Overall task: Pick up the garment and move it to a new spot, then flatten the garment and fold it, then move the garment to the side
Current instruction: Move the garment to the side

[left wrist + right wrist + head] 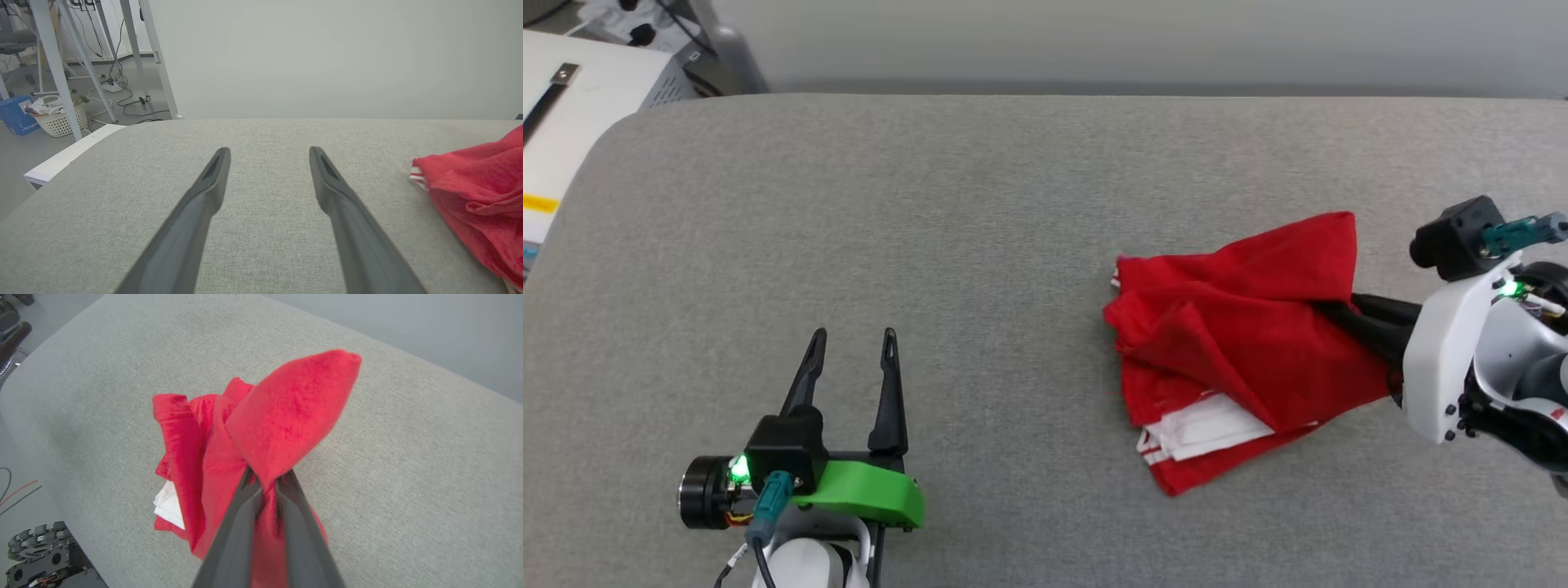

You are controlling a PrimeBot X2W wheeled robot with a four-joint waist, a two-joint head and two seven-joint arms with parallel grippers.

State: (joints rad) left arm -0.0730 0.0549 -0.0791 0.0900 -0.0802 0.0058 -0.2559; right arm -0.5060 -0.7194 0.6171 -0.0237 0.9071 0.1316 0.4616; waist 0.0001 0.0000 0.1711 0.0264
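Note:
The garment point(1241, 343) is a crumpled red shirt with a white sleeve showing at its near edge, lying on the right half of the grey table point(980, 245). My right gripper point(1327, 309) reaches in from the right and is shut on a fold of the garment point(286, 416), which rises as a red flap above the fingertips of the right gripper point(267, 477). My left gripper point(854, 336) stands open at the lower left, well clear of the cloth. Between the open fingers of the left gripper point(269, 153) lies bare table, with the garment point(478, 196) off to the right.
A white machine point(572, 106) stands beyond the table's far left corner. Past the table's left edge are white table legs point(53, 61), cables and a white basket point(57, 118) on the floor. A wheeled base point(36, 555) shows below the near table edge.

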